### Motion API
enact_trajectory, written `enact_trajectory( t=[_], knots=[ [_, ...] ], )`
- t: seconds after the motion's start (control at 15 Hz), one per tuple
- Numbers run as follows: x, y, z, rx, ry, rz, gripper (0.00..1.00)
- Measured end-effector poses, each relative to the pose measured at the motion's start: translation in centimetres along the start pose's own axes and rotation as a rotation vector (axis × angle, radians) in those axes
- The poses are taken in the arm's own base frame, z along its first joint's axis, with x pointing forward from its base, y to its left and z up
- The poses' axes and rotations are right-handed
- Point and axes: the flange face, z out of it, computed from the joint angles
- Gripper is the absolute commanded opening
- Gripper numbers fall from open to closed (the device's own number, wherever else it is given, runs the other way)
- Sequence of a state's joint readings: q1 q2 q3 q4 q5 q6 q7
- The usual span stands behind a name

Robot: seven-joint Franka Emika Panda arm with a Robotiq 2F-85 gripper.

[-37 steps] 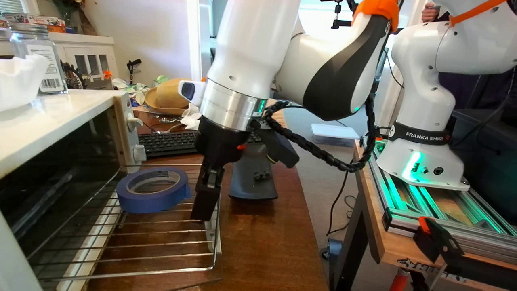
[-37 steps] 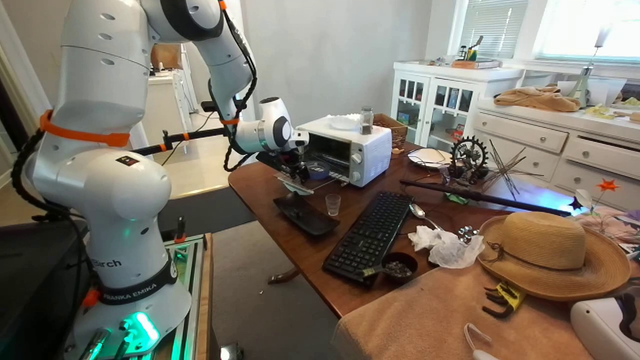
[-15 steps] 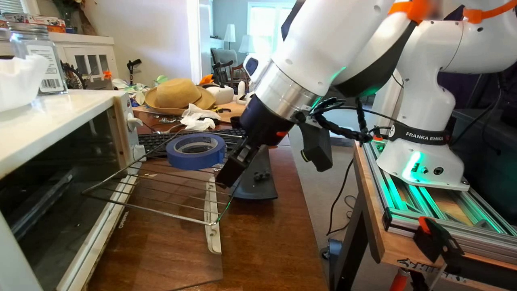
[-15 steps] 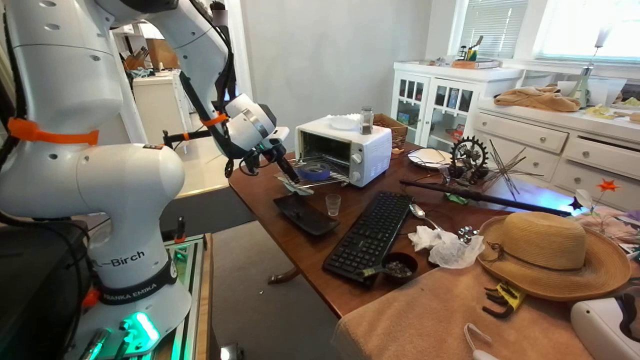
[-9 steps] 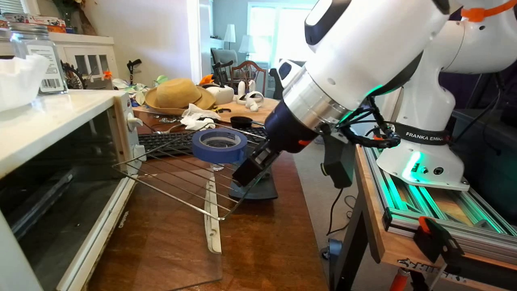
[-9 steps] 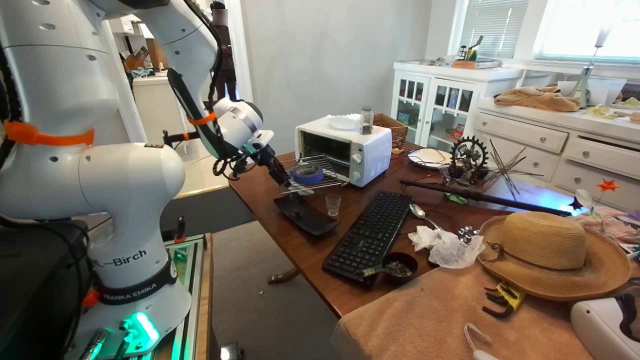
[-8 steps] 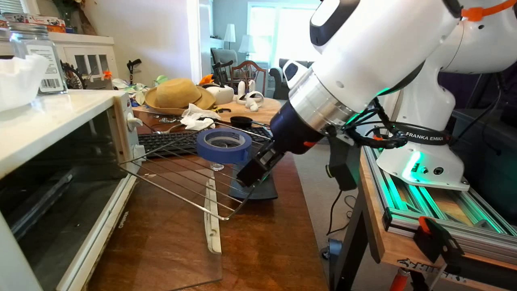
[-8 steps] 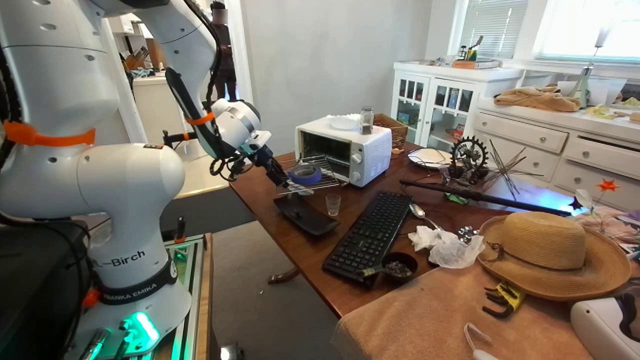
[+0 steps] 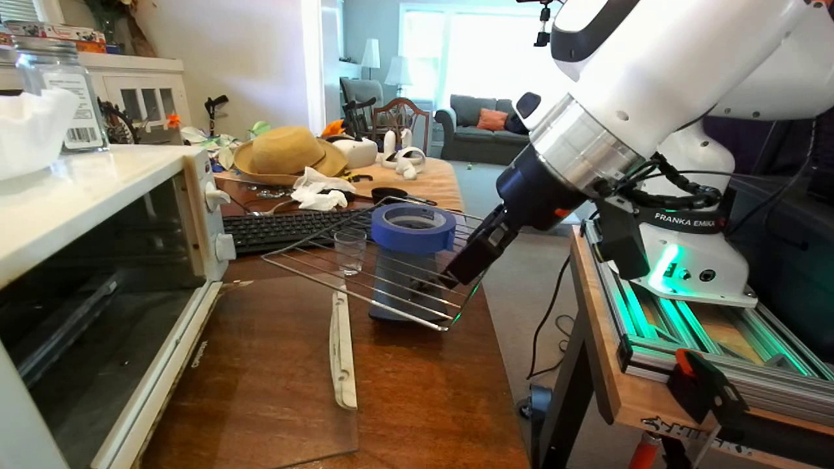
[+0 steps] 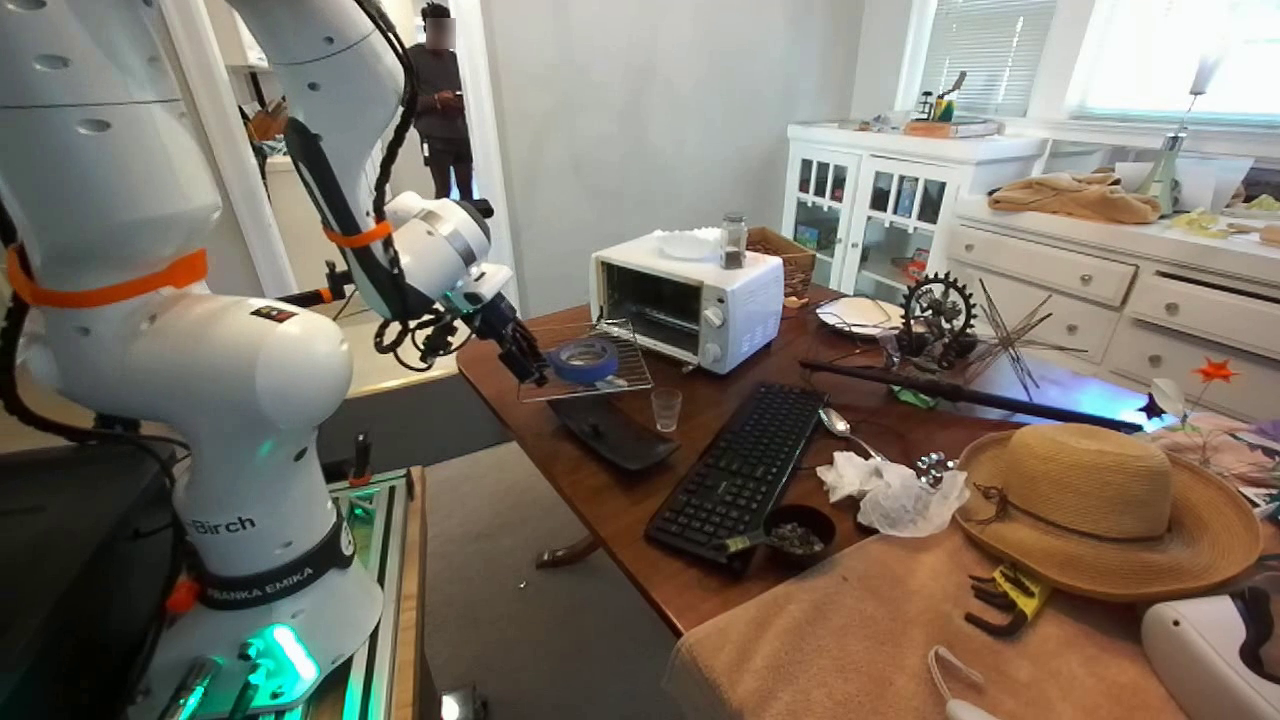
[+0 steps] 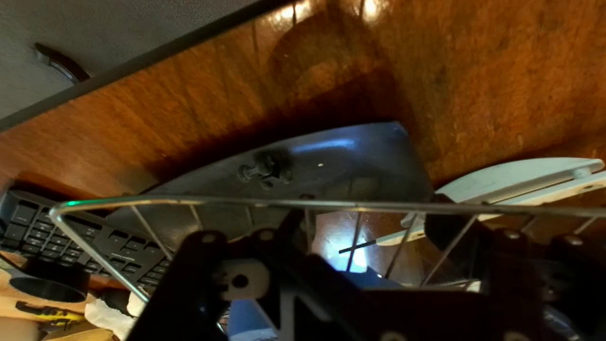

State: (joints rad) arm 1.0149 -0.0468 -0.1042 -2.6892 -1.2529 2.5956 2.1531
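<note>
Currently, in an exterior view, one gripper [image 9: 459, 270] holds up one tilted rack [image 9: 371, 300], jaws clasped on it; one tape roll [image 9: 410, 241] rests on the rack. In an exterior view, the rack hangs outside one oven [image 10: 745, 305] with two knobs [image 10: 713, 317], near one tray [image 10: 630, 447]; one glass [image 10: 666, 410] stands beside the tray, one keyboard [image 10: 745, 470] nearby. In the wrist view, the jaws stand apart, at least two bars [image 11: 354, 241] between them, and one dark piece [image 11: 264, 164] sits on the tray.

The metal wire rack [image 9: 373, 301] hangs in mid-air outside the toaster oven [image 10: 748, 312] — clear of its opening, askew to its front. On the rack lies a roll of blue tape [image 9: 407, 242] — flat, hole facing up.
</note>
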Motion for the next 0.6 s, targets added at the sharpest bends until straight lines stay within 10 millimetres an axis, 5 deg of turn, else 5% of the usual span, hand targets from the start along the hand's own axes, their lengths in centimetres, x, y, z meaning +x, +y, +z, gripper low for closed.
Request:
enact_trajectory(
  t=[0.6],
  knots=[
    [6.6, 4.9, 1.2, 0.01, -0.058, -0.035, 0.39]
  ],
)
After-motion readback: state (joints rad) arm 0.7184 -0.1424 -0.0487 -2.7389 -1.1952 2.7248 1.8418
